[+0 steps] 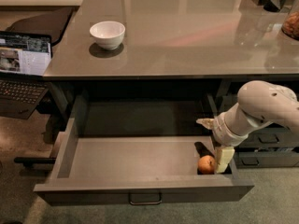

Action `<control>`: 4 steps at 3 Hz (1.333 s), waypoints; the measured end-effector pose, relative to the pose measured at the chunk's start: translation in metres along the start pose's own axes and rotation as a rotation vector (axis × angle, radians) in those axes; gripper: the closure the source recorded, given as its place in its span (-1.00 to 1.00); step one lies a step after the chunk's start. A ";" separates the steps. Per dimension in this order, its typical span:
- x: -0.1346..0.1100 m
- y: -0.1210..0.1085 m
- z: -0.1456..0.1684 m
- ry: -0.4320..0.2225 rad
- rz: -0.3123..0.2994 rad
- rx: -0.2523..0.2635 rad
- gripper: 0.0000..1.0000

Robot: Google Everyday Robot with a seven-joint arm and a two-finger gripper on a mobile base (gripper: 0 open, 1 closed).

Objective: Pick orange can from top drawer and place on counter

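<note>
**A:** Which way does the orange can (206, 164) lie from you?

**B:** Just beside my gripper (222, 160), on the flank that faces the middle of the top drawer (135, 155), level with my tip. It looks to be touching me, though I can't swear to that.

**A:** And where are you?

**B:** Down inside the drawer, in a front corner. The front wall is close on one side of me and the side wall close on another (tight quarters, I'd judge).

**A:** Spread or pressed together?

**B:** Spread, though only one pale part of the gripper shows next to the can, and the dark patch behind the can may be mere shadow.

**A:** Any long axis to line up with?

**B:** None. It reads as round, so the angle matters little. What matters is that it sits sideways of me, not under me. I judge it must be centred in my grasp before any lift.

**A:** And then?

**B:** Up and over. The counter (187, 36) lies well above me, and its edge overhangs the drawer's rear, so I'd clear that lip first. The white bowl (107, 33) is far off from me — no obstacle.
</note>
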State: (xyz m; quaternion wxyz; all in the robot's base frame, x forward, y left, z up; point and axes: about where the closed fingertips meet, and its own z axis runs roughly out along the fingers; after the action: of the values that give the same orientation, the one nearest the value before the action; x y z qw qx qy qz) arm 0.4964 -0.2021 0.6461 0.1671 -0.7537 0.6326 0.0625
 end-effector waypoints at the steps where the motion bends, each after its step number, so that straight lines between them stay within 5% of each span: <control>1: -0.005 0.001 0.016 -0.010 0.002 -0.018 -1.00; 3: -0.009 0.003 0.041 -0.016 0.019 -0.037 -1.00; 4: -0.009 0.004 0.048 -0.008 0.030 -0.043 -0.62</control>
State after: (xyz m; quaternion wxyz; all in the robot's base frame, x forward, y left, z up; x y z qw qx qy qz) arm 0.4962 -0.1783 0.6036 0.1527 -0.7471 0.6418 0.0816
